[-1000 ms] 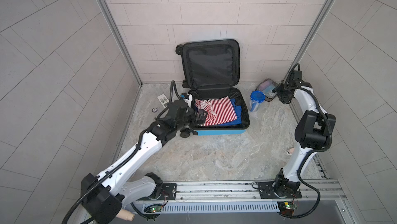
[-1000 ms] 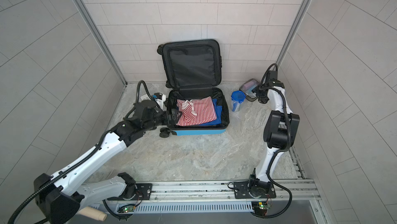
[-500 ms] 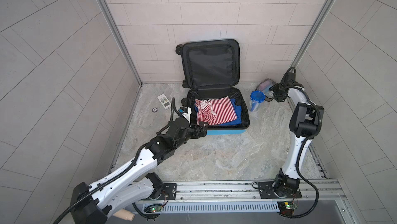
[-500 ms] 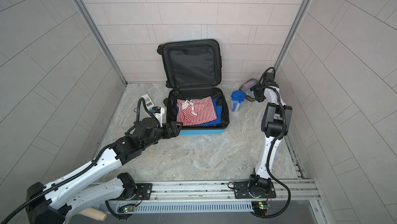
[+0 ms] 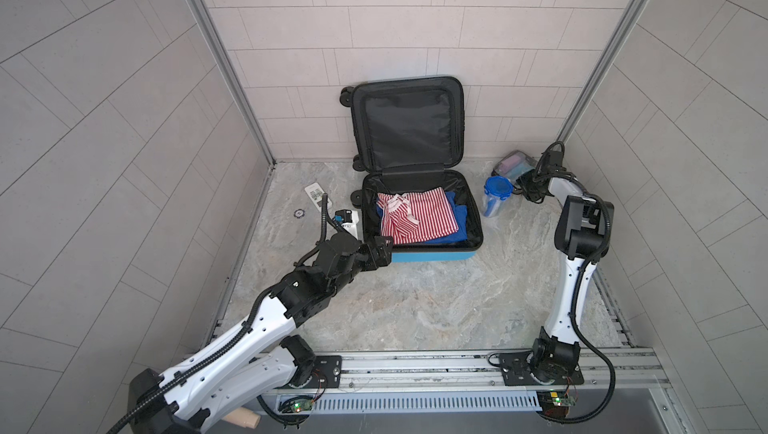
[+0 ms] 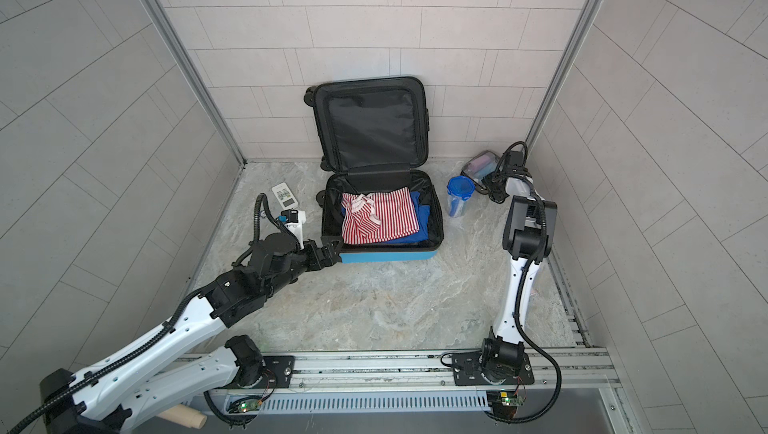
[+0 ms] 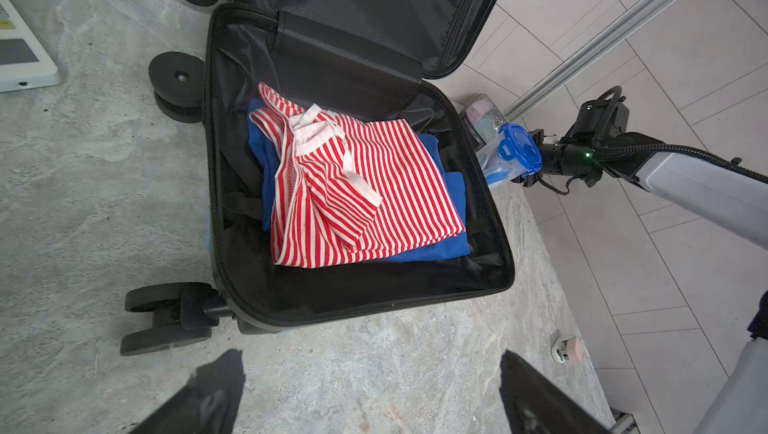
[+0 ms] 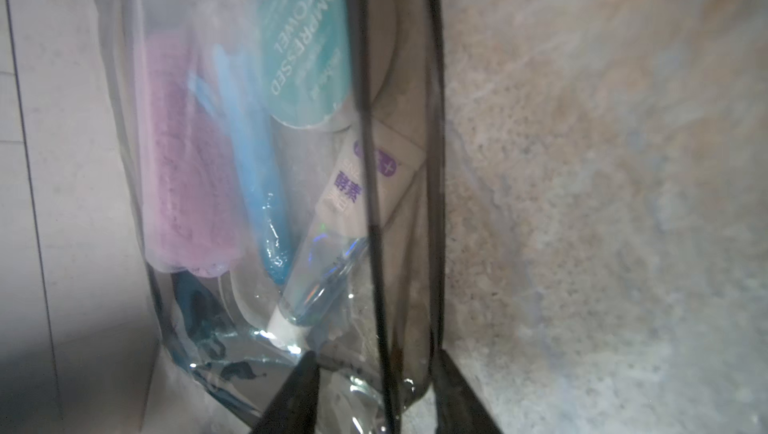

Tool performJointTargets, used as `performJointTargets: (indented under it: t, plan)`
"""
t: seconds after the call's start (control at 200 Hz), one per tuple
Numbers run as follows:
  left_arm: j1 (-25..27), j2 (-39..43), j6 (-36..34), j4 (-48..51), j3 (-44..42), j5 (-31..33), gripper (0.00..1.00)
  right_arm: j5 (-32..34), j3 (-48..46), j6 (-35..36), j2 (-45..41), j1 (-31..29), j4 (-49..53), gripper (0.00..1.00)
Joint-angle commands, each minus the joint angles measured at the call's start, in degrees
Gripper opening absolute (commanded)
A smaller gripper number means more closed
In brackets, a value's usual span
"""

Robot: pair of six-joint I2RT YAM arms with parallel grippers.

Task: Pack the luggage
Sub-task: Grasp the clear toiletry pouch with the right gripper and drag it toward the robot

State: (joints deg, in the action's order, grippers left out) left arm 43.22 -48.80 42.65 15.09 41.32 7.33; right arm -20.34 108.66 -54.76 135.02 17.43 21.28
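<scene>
**Blue luggage open by the back wall, two garments inside**

In both top views the one luggage sits at the back of the marbled tabletop. Its base lies flat and its black-lined lid stands upright against the wall. The wheel end faces left, so its length runs across the view. Inside, one striped top lies on one blue garment. The left jaws hang wide apart and empty just off the luggage's near left corner. One remote lies to the left of the wheels. On the right, one blue-lidded jar stands between the luggage and one clear pouch, where the right jaws are.

The left wrist view shows the luggage with three wheel sets. The striped top covers most of the blue garment, and the jar is beyond the far rim.

In the right wrist view the pouch has its dark zip edge between the right jaws. I cannot tell whether they are pinching it.
</scene>
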Motion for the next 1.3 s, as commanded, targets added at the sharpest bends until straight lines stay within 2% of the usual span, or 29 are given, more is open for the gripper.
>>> performJointTargets:
  t: [0.0, 0.18, 0.385, 0.751, 1.296]
  plan:
    - [0.28, 0.18, 0.80, 1.17, 0.07, 1.98, 1.00, 0.32, -0.87, -0.74, 1.63, 0.14, -1.89, 0.32]
    - [0.21, 0.10, 0.87, 1.33, 0.05, 2.34, 1.00, -0.30, -1.11, 0.05, 1.39, 0.66, -2.21, 0.14]
    - [0.20, -0.29, 0.61, 1.34, 0.64, 2.51, 1.00, -0.48, -2.83, 1.62, -0.57, 1.77, -2.16, 0.00]
    - [0.20, -0.60, 0.13, 1.77, 1.12, 2.58, 1.00, 0.20, -6.40, 4.07, -5.16, 3.12, -0.27, 0.00]
    - [-0.24, -3.98, -2.40, 1.79, 3.78, -0.01, 1.00, 0.20, -20.30, 7.45, -16.76, 5.71, -1.39, 0.00]
